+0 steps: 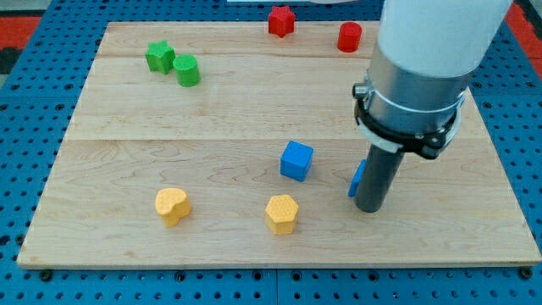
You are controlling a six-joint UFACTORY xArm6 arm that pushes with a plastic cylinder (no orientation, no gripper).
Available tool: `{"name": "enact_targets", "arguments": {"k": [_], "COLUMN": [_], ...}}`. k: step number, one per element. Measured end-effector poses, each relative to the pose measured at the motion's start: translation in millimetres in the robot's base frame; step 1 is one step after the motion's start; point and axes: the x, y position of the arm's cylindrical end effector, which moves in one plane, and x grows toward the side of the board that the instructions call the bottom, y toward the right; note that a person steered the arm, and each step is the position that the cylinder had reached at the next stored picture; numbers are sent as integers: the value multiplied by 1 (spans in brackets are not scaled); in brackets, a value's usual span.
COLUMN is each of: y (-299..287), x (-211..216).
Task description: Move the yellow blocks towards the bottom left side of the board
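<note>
Yellow hexagon (282, 213) and yellow heart (172, 206) sit low on the board (127, 127), while my tip (370, 208), gripperless, stands right of them, placed for a leftward push.

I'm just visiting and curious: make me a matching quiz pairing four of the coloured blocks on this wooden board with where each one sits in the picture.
Things:
1. green cylinder block
2. red cylinder block
3. yellow hexagonal block
4. blue cube block

Places:
A. near the view's bottom, right of the yellow heart-shaped block
B. near the middle of the wooden board, left of my tip
C. the view's top left, beside the green star-shaped block
D. the view's top, right of the other red block

Pairs: 1-C, 2-D, 3-A, 4-B
</note>
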Motion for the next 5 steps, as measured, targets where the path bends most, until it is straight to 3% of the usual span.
{"name": "enact_targets", "arguments": {"k": [1,2,4,5], "y": [-5,-13,-121,-113], "x": [-17,-8,15,46]}}
